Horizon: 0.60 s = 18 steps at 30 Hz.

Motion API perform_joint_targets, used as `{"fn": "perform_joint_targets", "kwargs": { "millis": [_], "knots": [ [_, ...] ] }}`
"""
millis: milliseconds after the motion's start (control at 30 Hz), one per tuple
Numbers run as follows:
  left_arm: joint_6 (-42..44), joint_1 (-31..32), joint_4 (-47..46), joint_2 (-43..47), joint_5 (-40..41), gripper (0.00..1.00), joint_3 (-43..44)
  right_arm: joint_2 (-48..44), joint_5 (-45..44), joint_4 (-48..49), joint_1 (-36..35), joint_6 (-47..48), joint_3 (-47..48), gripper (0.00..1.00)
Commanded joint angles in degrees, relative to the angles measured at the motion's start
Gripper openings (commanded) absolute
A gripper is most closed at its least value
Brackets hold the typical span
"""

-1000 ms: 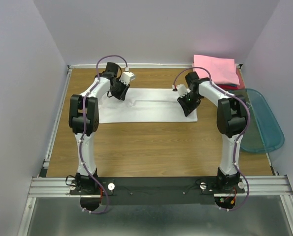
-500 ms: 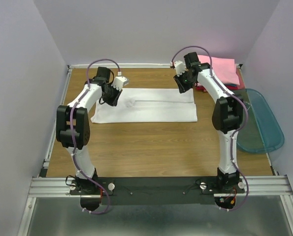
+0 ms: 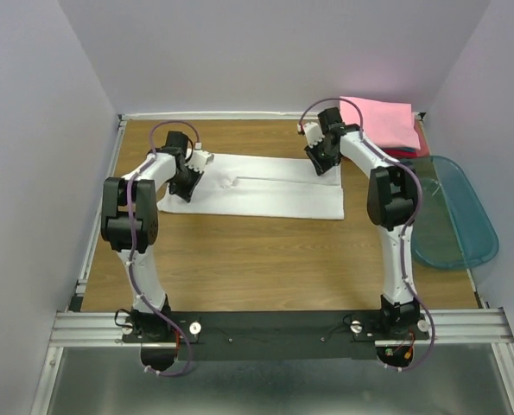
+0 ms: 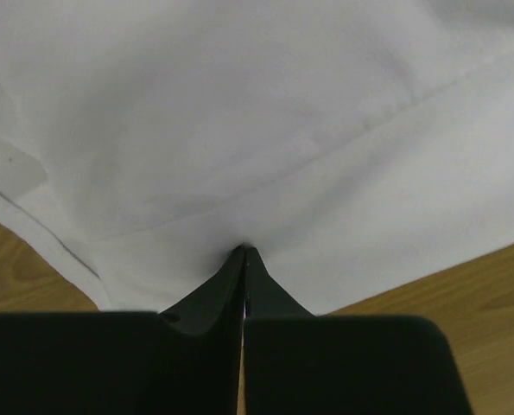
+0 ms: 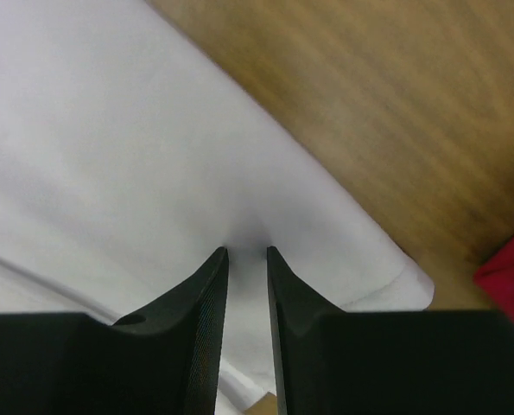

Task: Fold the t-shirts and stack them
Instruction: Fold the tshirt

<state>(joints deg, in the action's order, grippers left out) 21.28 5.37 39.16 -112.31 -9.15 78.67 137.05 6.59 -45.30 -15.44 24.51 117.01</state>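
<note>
A white t-shirt [image 3: 265,188] lies folded in a long strip across the far half of the wooden table. My left gripper [image 3: 187,179] is at its left end. In the left wrist view its jaws are pressed together with their tips [image 4: 244,252] pinching the white cloth [image 4: 265,112]. My right gripper [image 3: 322,161] is at the shirt's far right corner. In the right wrist view its jaws stand a narrow gap apart, the gripper [image 5: 247,252] touching down on the white cloth [image 5: 110,147], which shows between them.
A folded pink t-shirt [image 3: 379,121] lies at the back right corner on top of something red [image 5: 509,272]. A teal plastic tray [image 3: 457,212] sits at the right edge. Grey walls close in the table on three sides.
The left gripper has moved left and nearer along the shirt's left end, and that end has shifted. The right gripper went from the near right corner to the far right corner.
</note>
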Motion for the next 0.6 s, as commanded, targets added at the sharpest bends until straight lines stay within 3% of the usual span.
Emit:
{"fn": "perform_joint_targets", "kwargs": {
  "millis": [0,67,167,267,300,400,467,500,567],
  "knots": [
    [0.08,-2.81,-0.22,-5.89,3.69,0.08,3.40,-4.50,-0.79,-1.29,-0.90,1.50,-14.14,0.32],
    [0.78,-3.17,0.13,-9.58,5.01,0.08,6.56,-9.49,-0.18,-0.32,-1.96,1.85,-19.60,0.32],
    [1.75,-3.17,2.76,-16.78,5.81,0.08,18.23,-15.04,3.07,-0.67,-5.29,1.94,-30.85,0.32],
    [1.66,-2.21,8.99,-26.27,3.71,0.09,40.44,-24.79,11.84,-3.03,-12.92,2.56,-39.56,0.33],
    [1.57,-1.68,10.40,-30.21,2.74,0.11,52.86,-28.91,17.70,-3.65,-14.95,1.43,-40.54,0.34],
    [2.01,0.69,11.92,-31.58,1.24,0.17,65.70,-32.63,25.20,-4.97,-17.61,-2.70,-39.59,0.35],
    [2.36,1.49,7.99,-27.28,1.06,0.20,60.93,-32.29,23.04,-5.15,-17.52,-2.98,-37.22,0.35],
    [2.28,1.75,5.52,-21.95,0.97,0.22,52.20,-32.03,20.42,-4.72,-17.43,-2.46,-36.86,0.35],
    [1.93,2.02,1.99,-16.92,-0.60,0.24,43.37,-30.01,17.51,-4.10,-17.34,-2.19,-35.72,0.35]
  ]
}}
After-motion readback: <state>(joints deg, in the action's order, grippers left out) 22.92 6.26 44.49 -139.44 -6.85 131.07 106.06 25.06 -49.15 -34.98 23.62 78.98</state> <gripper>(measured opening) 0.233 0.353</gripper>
